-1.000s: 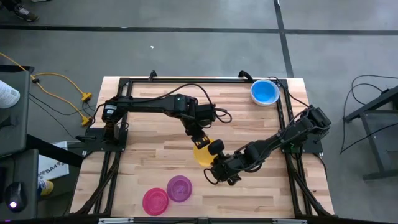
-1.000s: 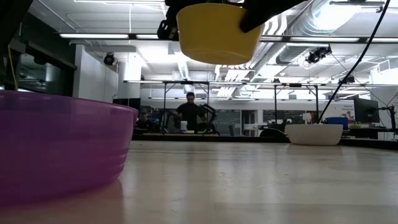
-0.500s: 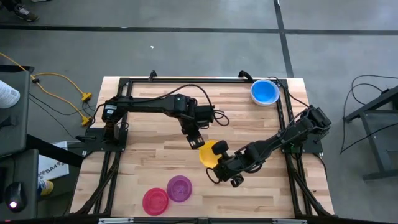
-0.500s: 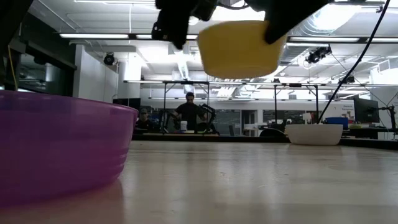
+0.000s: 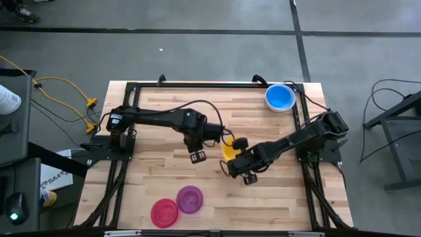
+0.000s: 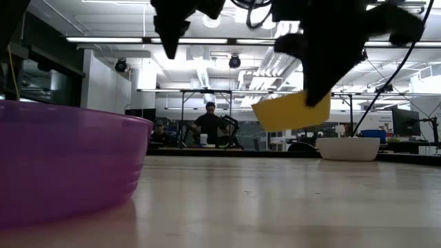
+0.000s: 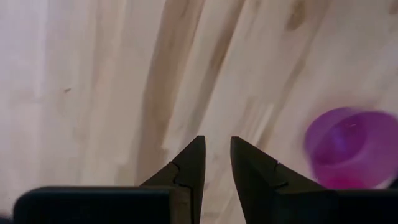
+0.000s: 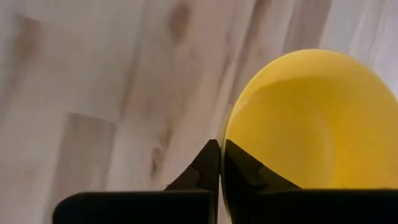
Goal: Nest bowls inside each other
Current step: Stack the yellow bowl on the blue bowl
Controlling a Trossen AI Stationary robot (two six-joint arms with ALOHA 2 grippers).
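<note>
My right gripper (image 5: 232,160) is shut on the yellow bowl (image 5: 229,151), which hangs above the middle of the table (image 5: 158,131). My left gripper (image 5: 196,157) stands to the left of it, open and pointing down at bare wood, with nothing between its fingers (image 7: 214,158). The purple bowl (image 5: 189,199) and the red bowl (image 5: 164,212) rest on their bases side by side near the front edge. The blue bowl (image 5: 280,97) stands at the far right corner. In the low view a white bowl (image 6: 348,148) shows there. My right gripper pinches the yellow bowl's rim (image 8: 226,142), one finger inside the bowl and one outside. The fingers slant steeply down onto it. The bowl (image 6: 289,111) hangs below them, clear of the table and tilted.
A black frame (image 5: 197,85) runs along the table's edges, and cables (image 5: 217,105) trail from the left arm. In the low view the purple bowl (image 6: 65,162) stands large at the near left. Bare wood lies under the grippers. People are at a bench (image 6: 210,127) far behind.
My right gripper has carried the yellow bowl toward the table's right and far edges and downward. The bowl has tipped from level to tilted. My left gripper has drawn away from the bowl toward the table's left and turned to point straight down.
</note>
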